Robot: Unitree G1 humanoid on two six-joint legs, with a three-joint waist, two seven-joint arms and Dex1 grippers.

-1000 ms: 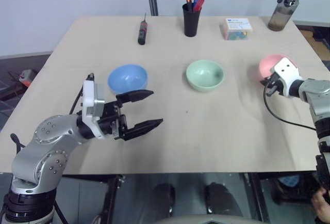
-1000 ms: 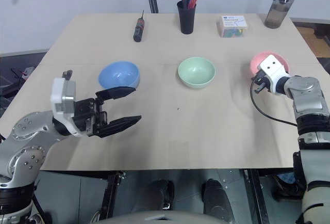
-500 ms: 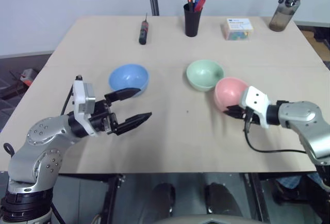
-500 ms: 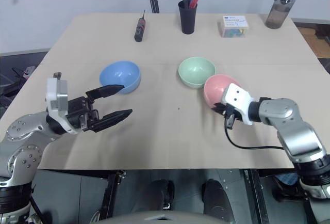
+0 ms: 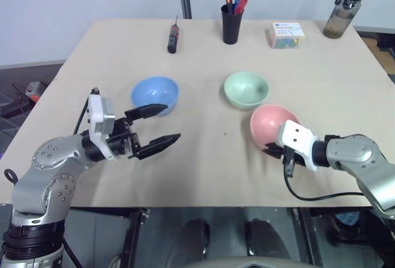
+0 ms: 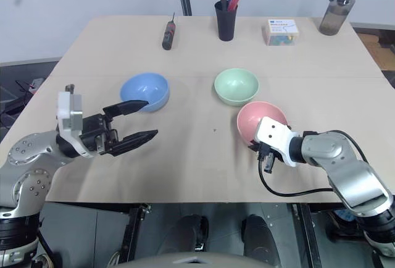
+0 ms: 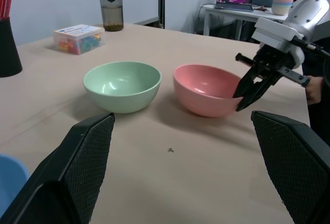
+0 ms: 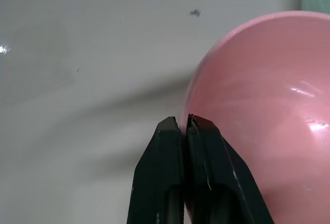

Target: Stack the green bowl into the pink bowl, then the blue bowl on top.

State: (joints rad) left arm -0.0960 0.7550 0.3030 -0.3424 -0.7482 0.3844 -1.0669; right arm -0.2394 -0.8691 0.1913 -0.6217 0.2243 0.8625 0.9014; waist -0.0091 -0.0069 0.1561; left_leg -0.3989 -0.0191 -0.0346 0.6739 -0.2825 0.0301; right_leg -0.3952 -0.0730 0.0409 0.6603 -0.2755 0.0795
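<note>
The table (image 5: 203, 175) is carrying all three bowls separately, so no stacking is done yet. Taking the green bowl (image 5: 246, 89) as the landmark: the pink bowl (image 5: 271, 125) is sitting upright just beside it, on the side nearer the robot and a little to the right, apparently not touching it. The blue bowl (image 5: 155, 94) is resting well apart from the green bowl, off to its left.

The right gripper (image 6: 261, 150) is sitting at the pink bowl's near rim with its two fingers pressed close around the wall — it looks to be pinching that rim, though a slight slackening would be hard to make out from here. The left gripper (image 5: 162, 125) is hovering wide open and empty, near the blue bowl on the side nearer the robot.

Both stacking steps are remaining — the green bowl into the pink one, then the blue bowl on top.
</note>
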